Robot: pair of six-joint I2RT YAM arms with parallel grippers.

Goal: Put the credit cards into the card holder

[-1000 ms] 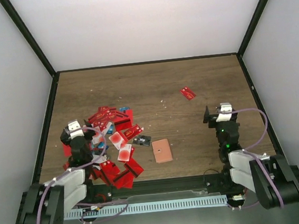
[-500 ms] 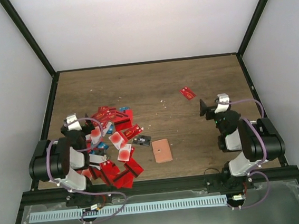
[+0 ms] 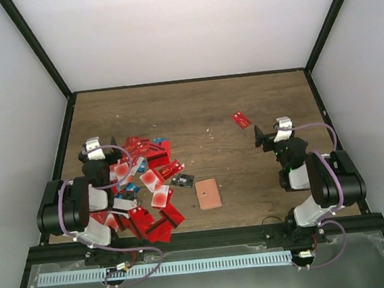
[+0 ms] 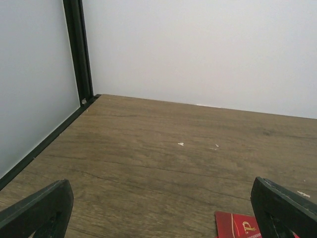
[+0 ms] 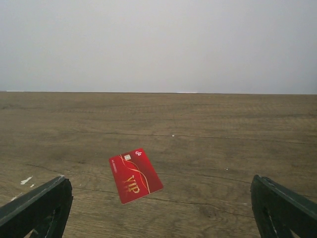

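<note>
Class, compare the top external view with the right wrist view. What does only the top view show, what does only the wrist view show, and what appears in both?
Only the top external view: the heap of credit cards at the table's left, the salmon card holder lying alone near the middle, and the left arm. Only the right wrist view: the gold VIP lettering on the lone red card. Both: that lone red card, the wooden table, the pale back wall, and the open right gripper, nothing between its fingers.

Lone red card [image 5: 135, 175]: gold "VIP" legible. 2nd red card [image 4: 237, 225], frame btm: only "P" shows.
</note>
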